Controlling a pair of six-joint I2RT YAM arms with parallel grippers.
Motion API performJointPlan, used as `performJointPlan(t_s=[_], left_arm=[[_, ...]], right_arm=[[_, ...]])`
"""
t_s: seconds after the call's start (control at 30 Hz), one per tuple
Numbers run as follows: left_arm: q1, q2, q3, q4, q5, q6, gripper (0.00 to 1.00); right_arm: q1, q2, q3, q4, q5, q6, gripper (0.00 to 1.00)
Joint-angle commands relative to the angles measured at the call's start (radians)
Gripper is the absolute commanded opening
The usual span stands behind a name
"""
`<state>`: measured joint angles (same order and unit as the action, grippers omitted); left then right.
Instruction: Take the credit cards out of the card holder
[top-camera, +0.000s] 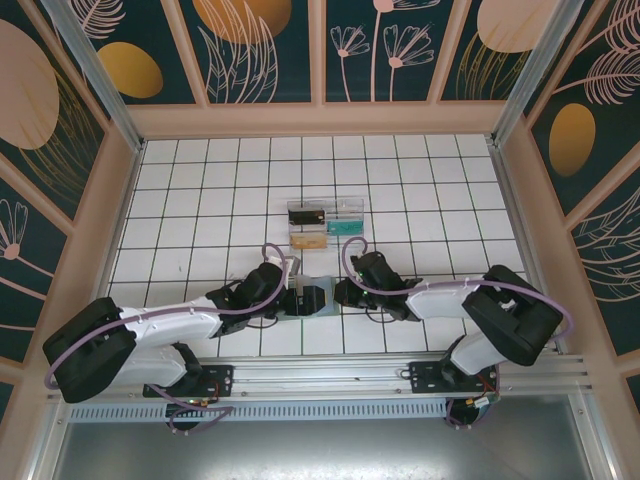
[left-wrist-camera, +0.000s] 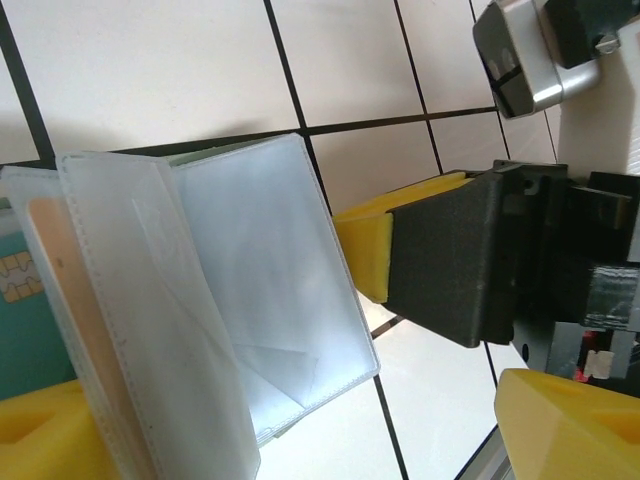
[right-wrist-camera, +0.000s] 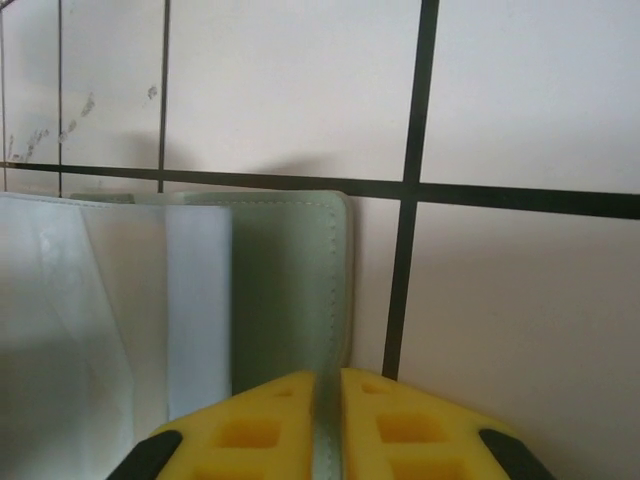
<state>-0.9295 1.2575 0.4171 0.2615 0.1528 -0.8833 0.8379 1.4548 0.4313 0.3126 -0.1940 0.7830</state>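
Worktop: white square tiles with thin black lines are covering the worktop (top-camera: 200, 180); a few faint scuffs are showing on the tiles in the right wrist view.
Room: dark teal wall panels (top-camera: 260, 40) with pale and ochre plant shapes are standing along the far, left and right edges, framed in pale beams with metal corner posts.
Near edge: a metal rail (top-camera: 330, 385) is running along it, carrying both arm bases, with a sheet of bare grey metal below.
Card holder: the card holder (right-wrist-camera: 285, 290) is sitting close to the near edge, about midway between the left and right edges, between the two claws. It is lying open, its clear sleeves fanning up off the tiles and its grey-green cover panel facing the right wrist camera.
Credit cards: a teal card (left-wrist-camera: 18, 300) with a gold chip is showing by the sleeves' spine, next to a tan card edge (left-wrist-camera: 50, 270); I cannot tell whether either is sitting inside a sleeve.
Tray: a clear tray (top-camera: 364, 215) with compartments is resting just beyond the card holder, toward the worktop's middle, holding dark, teal and tan items.
Left claw: the left claw (left-wrist-camera: 305, 430) is spreading wide, gripping nothing, its yellow tips flanking the sleeves.
Right claw: the right claw (right-wrist-camera: 328, 420) is hovering just over the cover panel's edge, gripping nothing, its yellow tips almost meeting.
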Motion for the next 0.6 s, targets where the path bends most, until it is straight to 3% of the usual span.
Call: performJointPlan(t_s=[0.0, 0.17, 0.4, 0.57], left_arm=[[-0.004, -0.011, 0.003, 0.022, -0.009, 0.011, 0.89], [-0.004, -0.045, -0.015, 0.024, -0.048, -0.008, 0.89], [-0.005, -0.071, -0.037, 0.013, -0.089, -0.03, 0.89], [-0.004, -0.067, -0.052, 0.039, -0.084, -0.042, 0.89]], right_arm=[[0.009, -0.078, -0.005, -0.027, 0.047, -0.014, 0.19], [0.018, -0.111, -0.006, 0.02, -0.001, -0.022, 0.18], [0.022, 0.012, 0.026, 0.136, -0.136, -0.001, 0.11], [0.026, 0.083, 0.054, 0.212, -0.199, 0.033, 0.17]])
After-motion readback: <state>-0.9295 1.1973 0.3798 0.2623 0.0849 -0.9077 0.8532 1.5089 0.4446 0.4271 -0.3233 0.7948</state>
